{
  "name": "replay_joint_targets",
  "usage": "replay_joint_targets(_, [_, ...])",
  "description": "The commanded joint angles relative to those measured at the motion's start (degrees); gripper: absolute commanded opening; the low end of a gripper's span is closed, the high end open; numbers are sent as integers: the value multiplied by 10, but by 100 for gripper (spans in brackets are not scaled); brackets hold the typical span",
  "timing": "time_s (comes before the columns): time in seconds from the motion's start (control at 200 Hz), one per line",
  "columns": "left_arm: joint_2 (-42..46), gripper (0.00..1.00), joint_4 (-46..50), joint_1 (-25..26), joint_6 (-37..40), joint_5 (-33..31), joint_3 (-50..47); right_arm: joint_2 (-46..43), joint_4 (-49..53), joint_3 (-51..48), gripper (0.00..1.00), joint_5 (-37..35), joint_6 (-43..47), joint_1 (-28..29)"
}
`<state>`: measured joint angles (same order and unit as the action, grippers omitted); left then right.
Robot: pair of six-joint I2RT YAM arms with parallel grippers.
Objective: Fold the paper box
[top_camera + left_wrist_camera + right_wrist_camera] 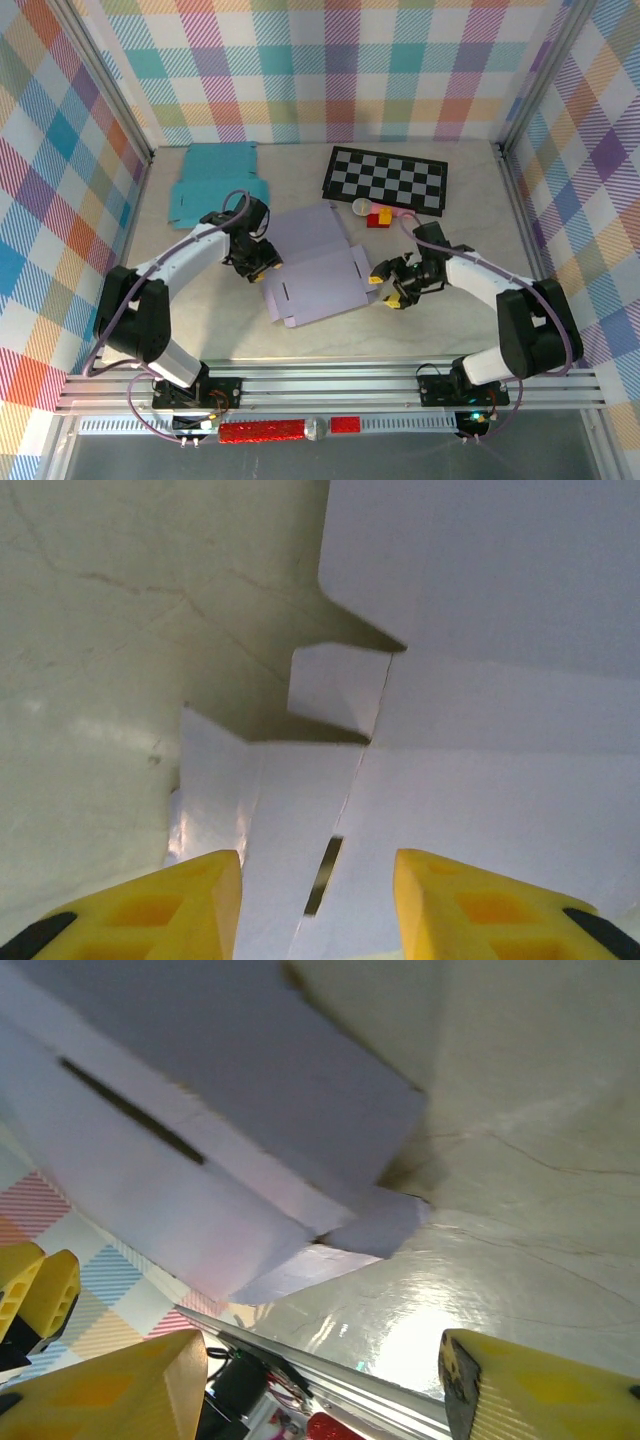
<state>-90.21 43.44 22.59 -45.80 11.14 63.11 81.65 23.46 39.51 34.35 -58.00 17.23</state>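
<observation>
Two grippers flank the lavender paper box blank, which lies just near-left of the checkerboard mat; left gripper at the blank's edge farthest from the mat, yellow jaws parted over the sheet beside a slot; right gripper on the mat's near side, at the blank's closer edge, jaws wide apart.
</observation>
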Motion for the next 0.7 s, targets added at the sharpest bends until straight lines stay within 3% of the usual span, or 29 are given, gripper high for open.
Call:
replay_joint_targets(0.0, [-26,42,-16,-7,6,12,25,-27,-86,-31,62,5,-86,2])
replay_joint_targets(0.26, [-71,37,-28,-7,26,12,32,0,-225,-97,58,-5,-173,3])
replay_joint_targets(0.495, [-82,37,-41,-5,35,17,20,-47,-190,-104,61,-30,-184,31])
replay_joint_targets(0.695, [-104,37,-57,-1,35,22,12,-50,-240,-136,63,-46,-210,47])
